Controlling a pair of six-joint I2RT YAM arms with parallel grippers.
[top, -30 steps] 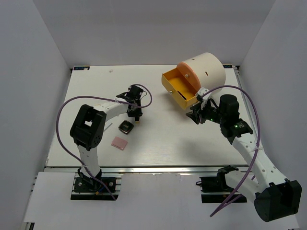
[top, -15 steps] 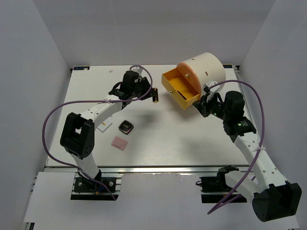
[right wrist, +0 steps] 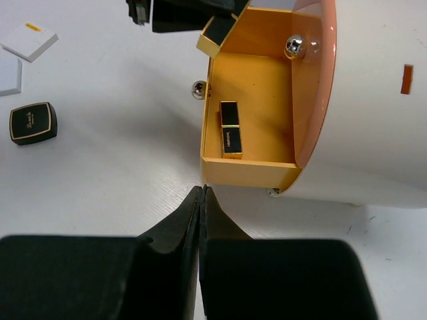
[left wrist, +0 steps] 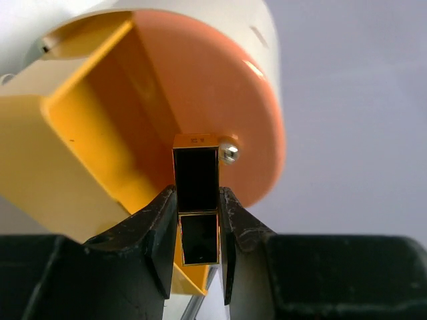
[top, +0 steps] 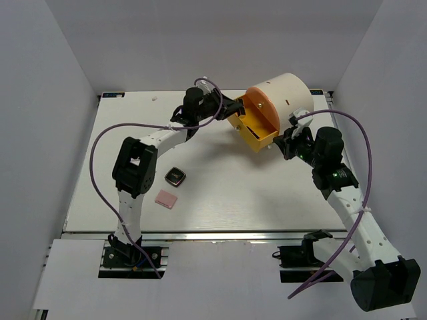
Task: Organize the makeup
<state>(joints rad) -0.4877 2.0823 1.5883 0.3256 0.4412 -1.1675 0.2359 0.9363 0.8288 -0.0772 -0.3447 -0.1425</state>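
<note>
My left gripper (left wrist: 198,203) is shut on a black-and-gold lipstick tube (left wrist: 195,190) and holds it at the far rim of the open yellow drawer (top: 257,133); the same tube (right wrist: 217,33) shows in the right wrist view. A second lipstick tube (right wrist: 231,129) lies inside that drawer (right wrist: 247,172). My right gripper (right wrist: 201,193) is shut on nothing, just in front of the drawer's near corner. The black compact (top: 175,177) and the flat pink square (top: 165,199) lie on the table left of centre, beside the left arm.
The drawer belongs to a large cream cylinder (top: 287,97) lying at the back right, with an orange front and a silver knob (right wrist: 295,45) above the drawer. Two flat white boxes (right wrist: 28,41) lie near the compact (right wrist: 32,123). Grey walls enclose the table.
The left arm swung right from beside the compact, carrying the lipstick tube to the drawer. The right gripper went from open to shut and shifted slightly to the right.
</note>
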